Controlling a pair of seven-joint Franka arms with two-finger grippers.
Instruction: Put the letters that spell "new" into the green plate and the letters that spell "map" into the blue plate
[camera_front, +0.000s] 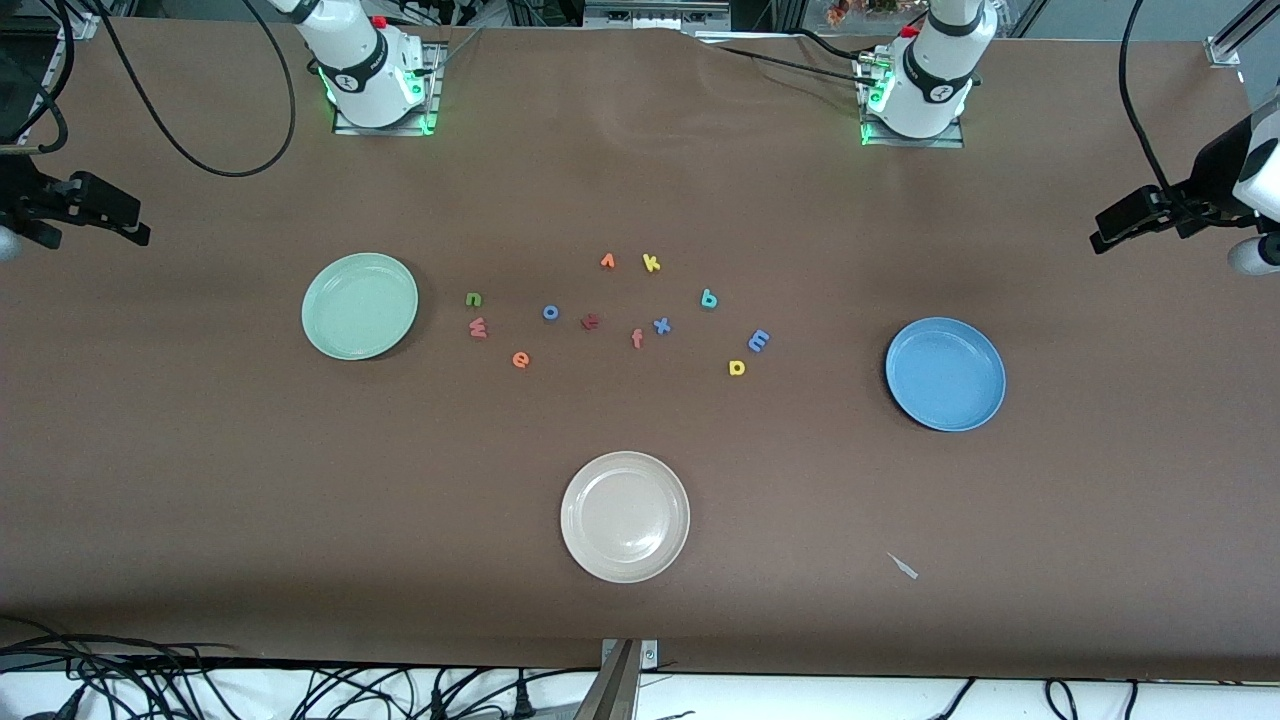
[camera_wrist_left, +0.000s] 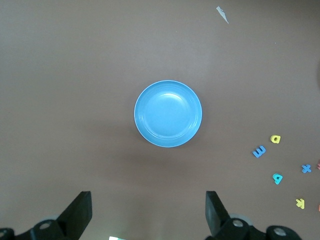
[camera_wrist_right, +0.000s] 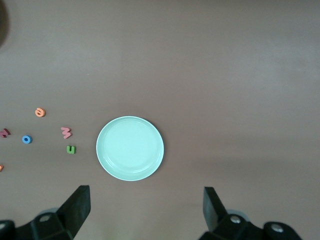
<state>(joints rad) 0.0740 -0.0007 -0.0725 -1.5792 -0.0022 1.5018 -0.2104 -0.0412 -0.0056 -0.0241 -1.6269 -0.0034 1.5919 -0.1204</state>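
The green plate (camera_front: 360, 305), pale mint and round, sits bare at middle left of the front view. Just beside it lie the green "n" (camera_front: 474, 298), the pinkish-red "w" (camera_front: 478, 327) and, lower, the orange "e" (camera_front: 520, 359). The blue plate (camera_front: 945, 373) sits bare at middle right. Near the frame's center-right lie the teal "a" (camera_front: 708, 298), blue "m" (camera_front: 759, 340) and yellow "p" (camera_front: 737, 367), all 6 letters flat on the table.

Left tool (camera_wrist_left: 147, 215) raised high, fingers spread wide, empty. Right tool (camera_wrist_right: 146, 212) likewise. Both arms waiting.
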